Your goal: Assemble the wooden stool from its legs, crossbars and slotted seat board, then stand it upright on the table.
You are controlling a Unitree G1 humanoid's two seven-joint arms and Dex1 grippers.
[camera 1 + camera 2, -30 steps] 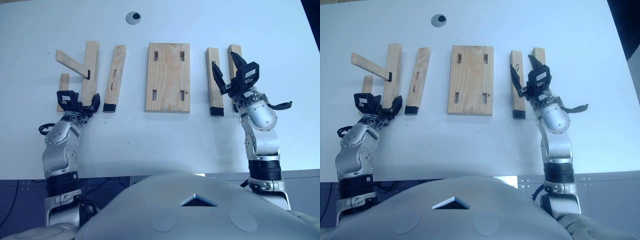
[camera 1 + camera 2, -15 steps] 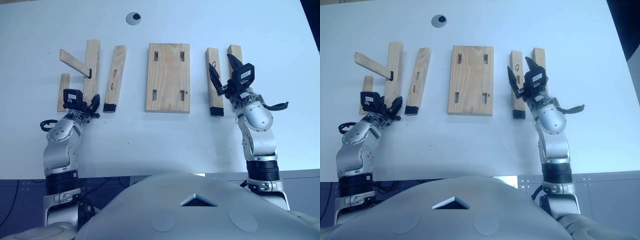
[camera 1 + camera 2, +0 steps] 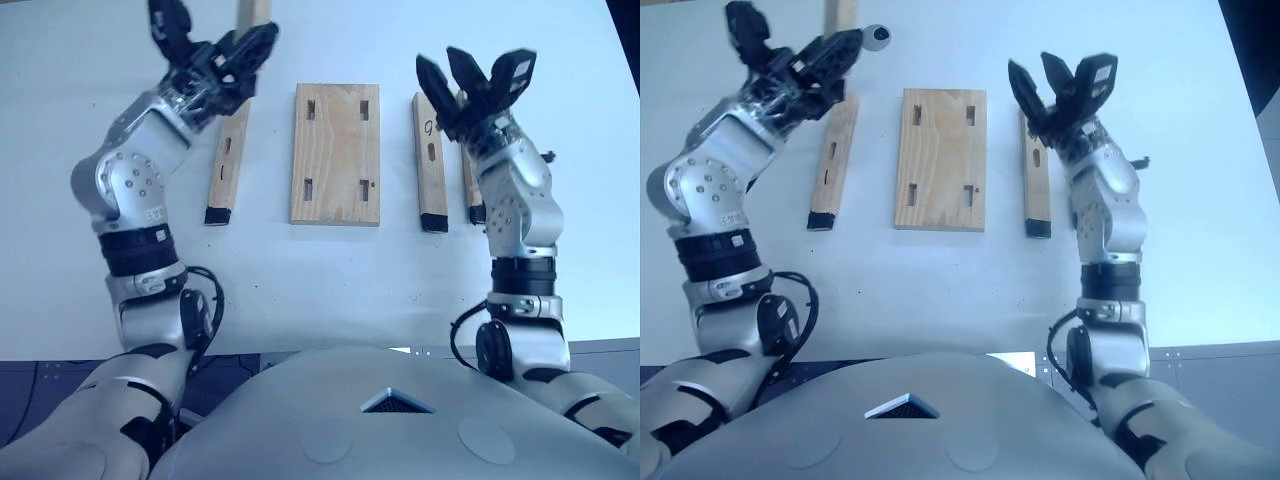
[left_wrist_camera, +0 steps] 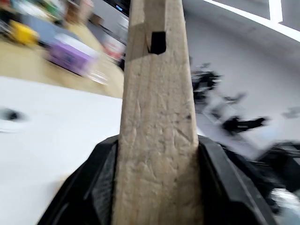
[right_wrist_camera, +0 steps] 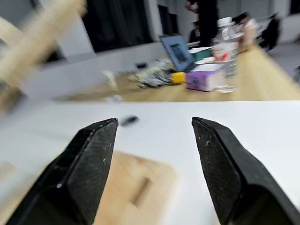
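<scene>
Pale wooden leg [image 4: 157, 140], rough-grained, dark-notched

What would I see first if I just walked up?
The left gripper clamps a wooden leg, held up off the table. Next comes the slotted seat board lying flat in the middle, with the right gripper open near another leg to the board's right.

right gripper [image 5: 153, 123] fingers spread, slotted board [image 5: 136, 199], white table [image 5: 161, 136]
</scene>
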